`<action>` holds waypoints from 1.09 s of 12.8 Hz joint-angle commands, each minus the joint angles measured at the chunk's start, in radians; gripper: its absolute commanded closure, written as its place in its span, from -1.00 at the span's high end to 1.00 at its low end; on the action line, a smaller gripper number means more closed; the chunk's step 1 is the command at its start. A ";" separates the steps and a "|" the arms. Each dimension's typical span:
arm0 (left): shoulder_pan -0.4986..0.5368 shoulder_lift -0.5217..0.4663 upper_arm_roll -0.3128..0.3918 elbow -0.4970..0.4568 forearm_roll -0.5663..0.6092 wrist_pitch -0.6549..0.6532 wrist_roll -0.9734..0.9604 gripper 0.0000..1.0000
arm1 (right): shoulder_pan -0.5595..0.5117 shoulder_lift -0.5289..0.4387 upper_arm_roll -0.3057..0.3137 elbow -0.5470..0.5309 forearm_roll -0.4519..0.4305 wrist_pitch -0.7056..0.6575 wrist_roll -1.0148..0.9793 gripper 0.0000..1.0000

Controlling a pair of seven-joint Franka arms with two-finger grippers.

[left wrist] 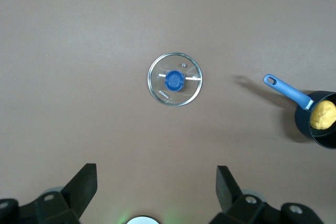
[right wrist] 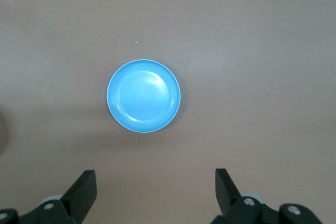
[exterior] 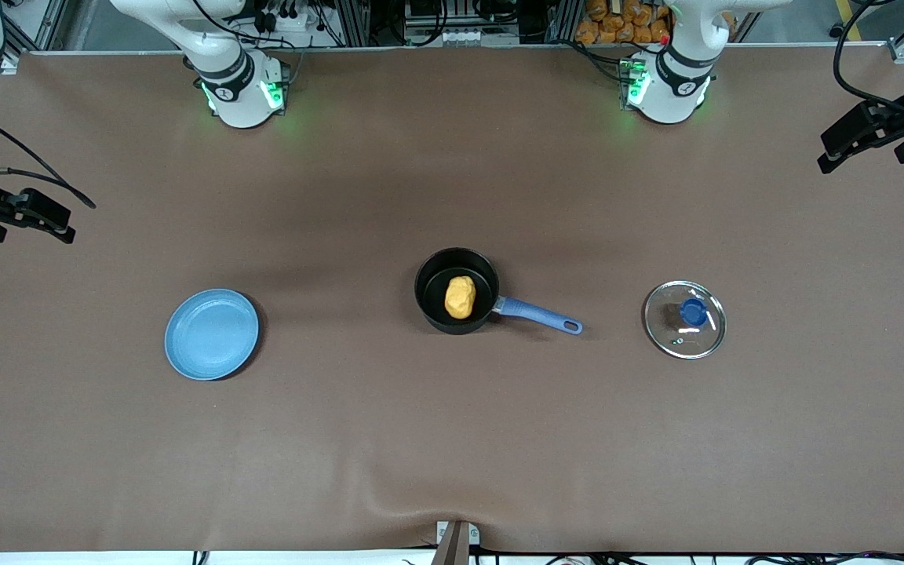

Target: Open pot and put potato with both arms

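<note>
Flanking pot (exterior: 457,291): plate (exterior: 212,334), glass lid (exterior: 685,319); potato (exterior: 459,297) inside.

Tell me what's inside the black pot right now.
The potato lies in the pot, whose lid sits apart on the table. The pot floor under the potato is hidden.

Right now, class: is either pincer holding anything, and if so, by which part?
Nothing is held. The left pincer hangs open above the lid; the right pincer hangs open above the plate.
</note>
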 commanded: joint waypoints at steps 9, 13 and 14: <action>-0.014 -0.027 0.016 -0.084 -0.024 0.036 0.038 1.00 | -0.004 -0.035 0.006 -0.035 0.023 0.005 0.015 1.00; -0.028 -0.018 0.013 -0.085 -0.021 0.044 0.045 1.00 | -0.007 -0.035 0.003 -0.035 0.023 0.002 0.005 1.00; -0.029 -0.010 0.013 -0.085 -0.018 0.045 0.045 1.00 | -0.005 -0.035 0.003 -0.033 0.023 0.003 0.005 1.00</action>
